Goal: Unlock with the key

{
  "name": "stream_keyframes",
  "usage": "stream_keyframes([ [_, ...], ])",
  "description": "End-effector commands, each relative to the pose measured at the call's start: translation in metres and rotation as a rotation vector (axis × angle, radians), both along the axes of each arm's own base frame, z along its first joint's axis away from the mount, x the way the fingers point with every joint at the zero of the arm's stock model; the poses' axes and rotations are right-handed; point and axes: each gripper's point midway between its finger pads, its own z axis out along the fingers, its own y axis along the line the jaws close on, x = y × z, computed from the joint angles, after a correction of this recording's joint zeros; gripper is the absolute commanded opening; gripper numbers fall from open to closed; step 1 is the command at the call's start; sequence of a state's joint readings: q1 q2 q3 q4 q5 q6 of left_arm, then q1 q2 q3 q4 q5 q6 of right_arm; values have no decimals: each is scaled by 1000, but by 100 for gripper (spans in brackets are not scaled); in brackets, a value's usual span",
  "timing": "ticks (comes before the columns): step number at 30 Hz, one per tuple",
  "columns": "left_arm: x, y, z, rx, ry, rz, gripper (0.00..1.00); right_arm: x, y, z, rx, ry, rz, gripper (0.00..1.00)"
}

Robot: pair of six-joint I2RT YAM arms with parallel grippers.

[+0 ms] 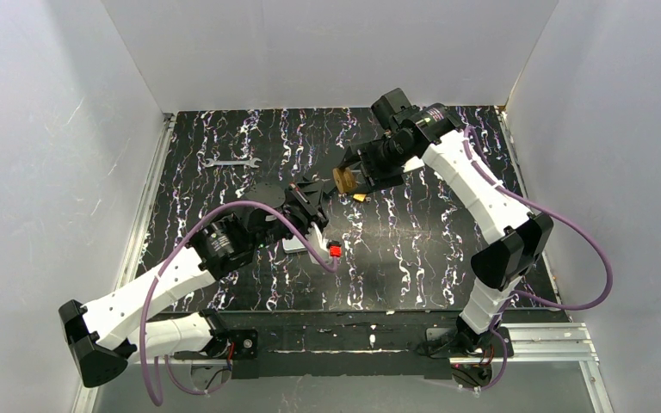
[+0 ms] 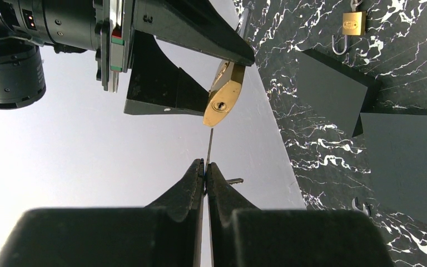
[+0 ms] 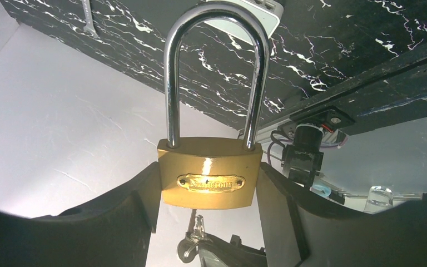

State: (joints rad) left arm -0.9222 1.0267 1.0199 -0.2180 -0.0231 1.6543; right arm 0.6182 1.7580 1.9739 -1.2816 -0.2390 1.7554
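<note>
Count: 2 padlocks, at least 2 keys, 1 wrench, 1 small loose item. Padlock (image 3: 209, 172) #1 is brass and sits off the table, clamped across its body by the right gripper (image 1: 350, 176), with the jaws closed only to body width and a finger on each side face. Its shackle (image 3: 172, 83) points away from the left arm, both legs seated in the body. The base with the keyhole (image 2: 219, 105) faces the left arm. The left gripper (image 2: 205, 169) is pinched almost fully closed on the key (image 2: 209, 146), blade seen edge-on and sticking out past the fingertips toward the lock. In the left wrist view the key tip sits at the rim of the lock's base, just beside the keyhole, which looks unfilled. The right wrist view shows the blade meeting the bottom edge of the body, but depth can't be judged there. A second key (image 2: 233, 181) hangs just beside the left fingers, on the same bunch. The second padlock (image 2: 354, 23), small and brass, lies on the black marbled table (image 1: 413, 249), well apart from both grippers; whether its shackle is latched can't be told. The wrench (image 1: 232, 161) lies flat near the table's far-left side. A white flat item (image 1: 293, 245) lies under the left arm's forearm area.
</note>
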Motion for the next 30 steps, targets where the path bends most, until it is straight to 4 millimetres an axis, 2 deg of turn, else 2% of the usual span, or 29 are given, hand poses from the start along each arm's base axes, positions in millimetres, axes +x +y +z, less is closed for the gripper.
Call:
stream_keyframes([
  [1, -4, -4, 3, -7, -6, -14, 0, 3, 7, 29, 77, -44, 0, 1],
  [30, 2, -10, -10, 34, -6, -12, 0, -3, 10, 29, 87, -32, 38, 1],
])
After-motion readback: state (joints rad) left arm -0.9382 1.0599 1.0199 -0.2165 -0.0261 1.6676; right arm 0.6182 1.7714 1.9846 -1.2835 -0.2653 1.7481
